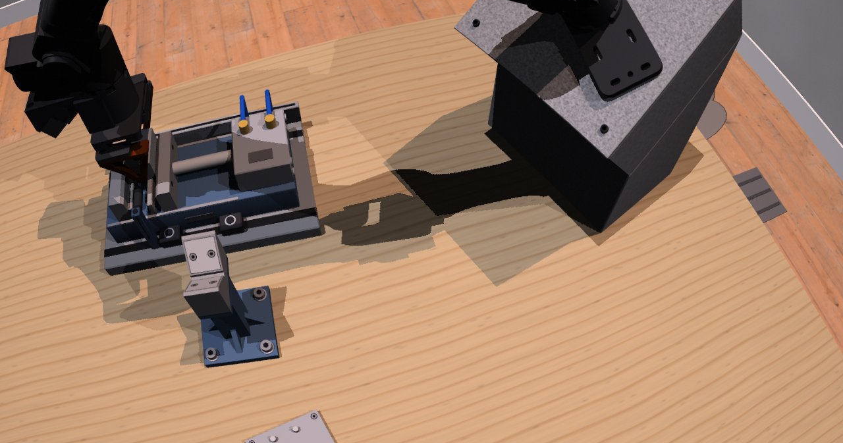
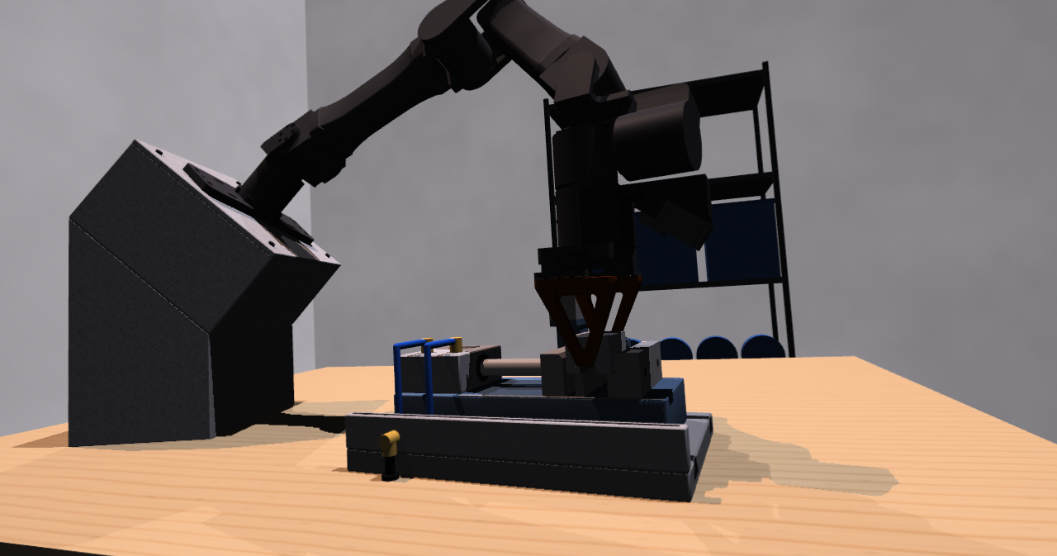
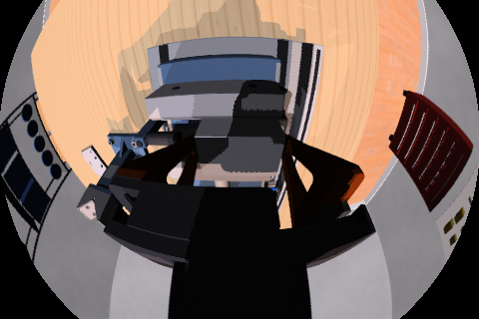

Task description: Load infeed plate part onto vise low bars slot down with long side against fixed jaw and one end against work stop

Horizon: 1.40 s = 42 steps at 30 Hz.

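The vise (image 1: 206,187) stands at the table's left with its jaws apart. The grey part (image 3: 246,130) lies low between the jaws, next to the fixed jaw (image 2: 642,372) on the side away from the cylinder rod (image 1: 200,160). In the top view the arm mostly hides it. My gripper (image 3: 239,140) points straight down over the part, with its fingers open on either side of it, also seen in the exterior view (image 2: 587,342). The work stop (image 3: 143,140) shows at the part's left in the wrist view. I cannot see the slot.
The V-block (image 1: 206,275) on its blue base stands just in front of the vise. A corner of the infeed plate (image 1: 292,428) shows at the bottom edge. The robot's dark pedestal (image 1: 606,104) is at the right. Blue air hoses (image 1: 254,107) rise from the cylinder.
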{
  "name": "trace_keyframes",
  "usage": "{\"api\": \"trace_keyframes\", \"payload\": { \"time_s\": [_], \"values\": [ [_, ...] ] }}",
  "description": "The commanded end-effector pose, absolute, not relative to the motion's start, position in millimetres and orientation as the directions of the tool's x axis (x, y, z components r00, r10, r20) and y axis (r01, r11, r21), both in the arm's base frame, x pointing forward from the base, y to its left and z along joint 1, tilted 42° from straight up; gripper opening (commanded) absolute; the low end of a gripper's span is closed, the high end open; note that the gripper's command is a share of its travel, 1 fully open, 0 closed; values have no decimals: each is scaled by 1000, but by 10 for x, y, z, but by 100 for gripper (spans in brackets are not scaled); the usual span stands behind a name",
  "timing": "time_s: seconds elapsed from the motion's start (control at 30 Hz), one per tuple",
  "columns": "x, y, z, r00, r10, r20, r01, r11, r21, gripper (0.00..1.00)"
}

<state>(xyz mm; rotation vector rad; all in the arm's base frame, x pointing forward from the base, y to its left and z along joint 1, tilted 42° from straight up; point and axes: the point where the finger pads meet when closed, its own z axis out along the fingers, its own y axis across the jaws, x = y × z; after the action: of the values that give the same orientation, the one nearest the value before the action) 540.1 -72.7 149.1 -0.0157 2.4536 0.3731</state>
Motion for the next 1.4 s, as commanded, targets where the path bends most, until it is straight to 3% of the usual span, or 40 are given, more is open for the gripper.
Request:
{"api": "trace_keyframes", "payload": {
  "time_s": [0.0,1.37],
  "values": [
    [5449,-808,1714,-756,85,-649,-99,965,242,74],
    [5150,-903,2004,-763,81,-641,-104,963,247,74]
  ]
}}
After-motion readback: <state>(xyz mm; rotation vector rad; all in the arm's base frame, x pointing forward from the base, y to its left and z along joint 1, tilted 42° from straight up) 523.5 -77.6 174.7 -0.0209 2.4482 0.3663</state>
